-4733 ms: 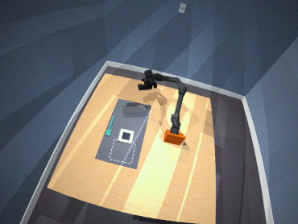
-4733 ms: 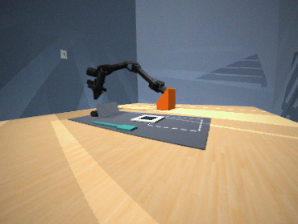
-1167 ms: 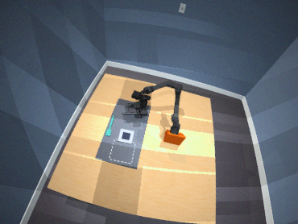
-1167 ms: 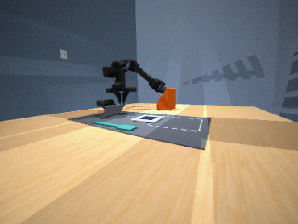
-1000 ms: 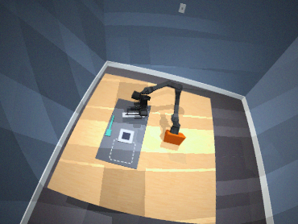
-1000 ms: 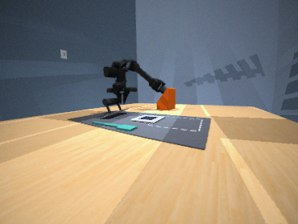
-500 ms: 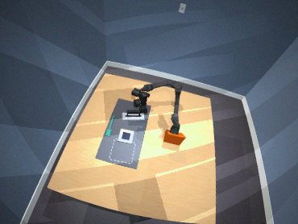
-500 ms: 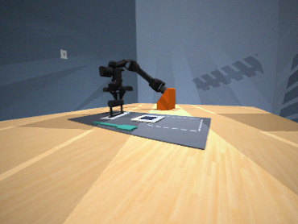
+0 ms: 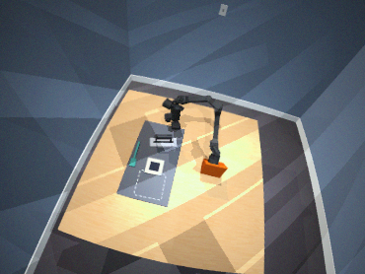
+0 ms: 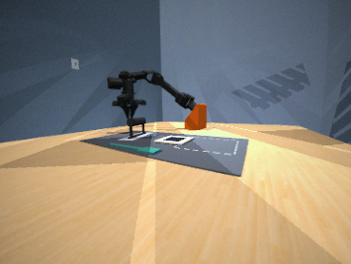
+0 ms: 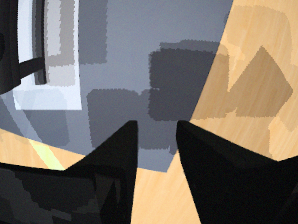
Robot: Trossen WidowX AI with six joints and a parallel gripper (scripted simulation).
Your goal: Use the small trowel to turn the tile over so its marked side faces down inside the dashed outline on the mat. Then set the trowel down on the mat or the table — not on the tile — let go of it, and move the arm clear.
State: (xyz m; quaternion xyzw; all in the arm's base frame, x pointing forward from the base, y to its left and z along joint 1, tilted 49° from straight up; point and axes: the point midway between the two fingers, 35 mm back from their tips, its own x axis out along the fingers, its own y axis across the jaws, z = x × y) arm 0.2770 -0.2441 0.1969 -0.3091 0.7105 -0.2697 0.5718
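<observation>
The trowel, a pale flat plate (image 9: pixel 154 142) (image 11: pixel 55 97) with a raised black handle (image 9: pixel 164 139) (image 10: pixel 137 122), lies on the mat's far part. My gripper (image 9: pixel 178 131) (image 10: pixel 130 119) (image 11: pixel 156 128) is beside and above it, pointing down. Its fingers are open a small gap with nothing between them; in the wrist view the trowel is off to the left. The square tile (image 9: pixel 155 167) (image 10: pixel 175 139), white-bordered with a dark middle facing up, lies flat between the trowel and the dashed outline (image 10: pixel 236 147), at the outline's edge.
A teal flat tool (image 9: pixel 132 162) (image 10: pixel 151 150) with a long thin handle lies along the mat's left edge in the top view. The dark mat (image 9: pixel 125 188) (image 10: pixel 209 161) (image 11: pixel 125 30) lies on the wooden table. The orange block (image 9: pixel 213 169) (image 10: pixel 196 118) stands at the arm's base.
</observation>
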